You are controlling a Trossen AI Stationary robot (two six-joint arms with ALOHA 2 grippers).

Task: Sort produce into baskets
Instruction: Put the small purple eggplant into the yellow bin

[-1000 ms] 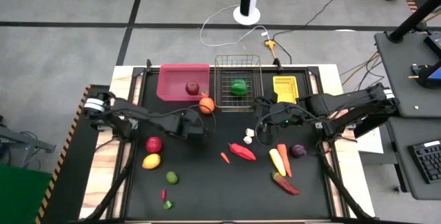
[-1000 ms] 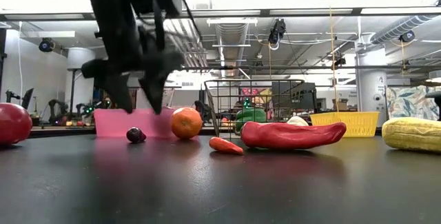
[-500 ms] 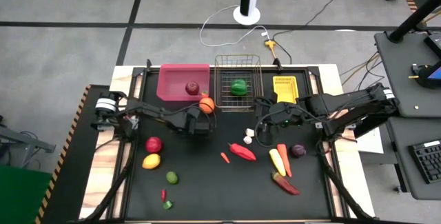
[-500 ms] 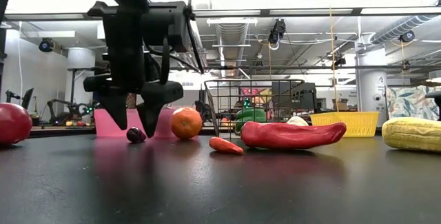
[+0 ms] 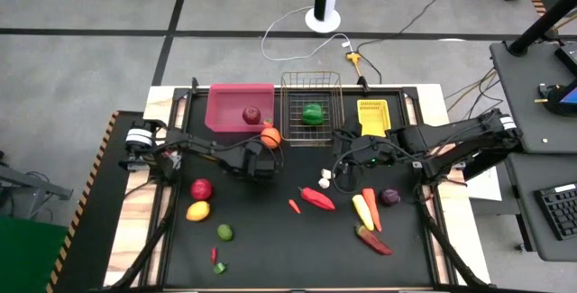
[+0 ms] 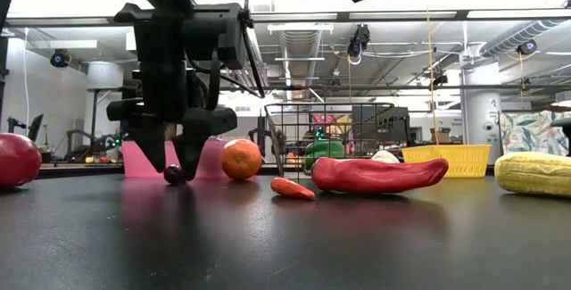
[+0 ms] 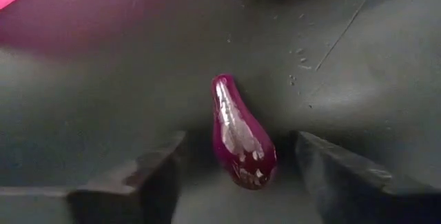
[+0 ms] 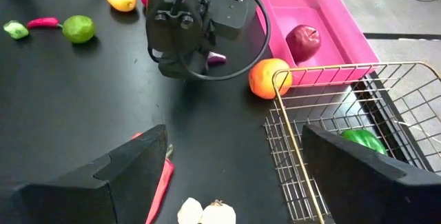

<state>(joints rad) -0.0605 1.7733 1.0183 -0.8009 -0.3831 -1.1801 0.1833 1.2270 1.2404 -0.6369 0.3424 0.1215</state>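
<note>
- The left gripper [image 6: 172, 172] is lowered to the table surface [image 5: 270, 239] just in front of the pink bin [image 5: 225, 108], with its fingers [image 7: 148, 176] pointing straight down.
- Its jaws are spread on either side of a small purple onion [image 7: 238, 138]; a gap is visible between each finger and the onion, so no pinch is shown.
- The purple onion rests on the table, near the orange [image 5: 270, 137], which lies against the outer front corner of the pink bin.
- The pink bin is seen to contain one red apple [image 5: 251, 114].
- The wire-mesh basket [image 5: 311, 84], placed just beside the pink bin, is seen to contain one green pepper [image 5: 313, 114].
- The yellow bin [image 5: 372, 113] stands on the far side of the wire-mesh basket; its contents cannot be told.
- The left arm is extended from the table's left edge toward the centre, wrist bent downward.
- The right gripper [image 5: 341, 165] is held above the table near the front of the wire-mesh basket, with its jaws spread wide and nothing between them.
- The garlic [image 5: 325, 178] lies on the table just beside the right gripper.
- The remaining produce is spread over the table: a second red apple [image 5: 201, 188], a lemon [image 5: 197, 210], a lime [image 5: 224, 232], a large red chilli [image 5: 317, 198], a corn cob [image 5: 361, 211] and a carrot [image 5: 370, 207].
</note>
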